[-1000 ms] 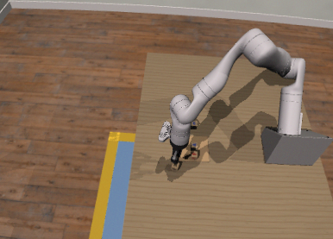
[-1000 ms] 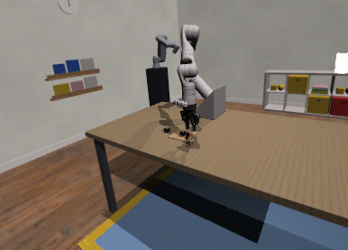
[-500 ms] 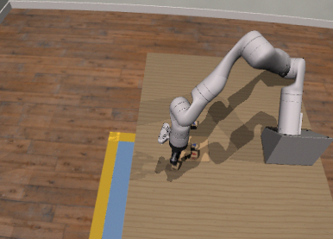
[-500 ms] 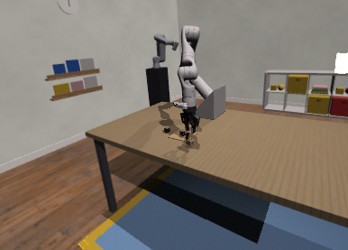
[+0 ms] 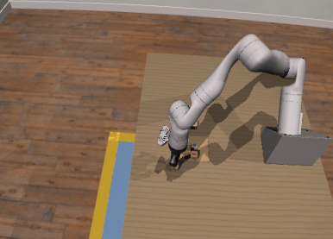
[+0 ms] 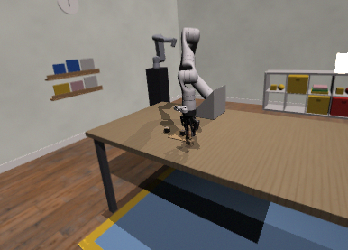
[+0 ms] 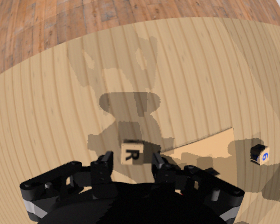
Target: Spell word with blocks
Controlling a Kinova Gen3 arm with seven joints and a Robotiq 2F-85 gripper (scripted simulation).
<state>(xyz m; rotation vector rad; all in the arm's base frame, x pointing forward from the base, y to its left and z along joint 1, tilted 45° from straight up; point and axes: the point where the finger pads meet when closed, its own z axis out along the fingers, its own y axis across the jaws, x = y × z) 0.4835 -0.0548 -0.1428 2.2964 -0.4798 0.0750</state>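
Observation:
A light wooden block with a dark R on top [image 7: 132, 153] [image 5: 174, 168] [image 6: 190, 143] lies on the table, off the mat, beside its left corner in the wrist view. My gripper [image 7: 132, 160] [image 5: 173, 164] [image 6: 189, 137] is partly open and points down over this block, one finger on each side of it in view; contact cannot be told. The tan mat [image 7: 200, 145] [image 5: 204, 154] is flat. A block with a red mark [image 5: 194, 154] and one more are at the mat, largely hidden in the wrist view. Another block [image 7: 259, 154] [image 5: 195, 125] [image 6: 167, 129] lies off the mat, a blue mark on its face.
The wooden table [image 5: 241, 196] [image 6: 270, 164] carries everything. Its far edge curves across the top of the wrist view, with floor beyond. The grey robot base [image 5: 289, 150] stands at the right in the top view. Arm shadows fall across the mat and blocks.

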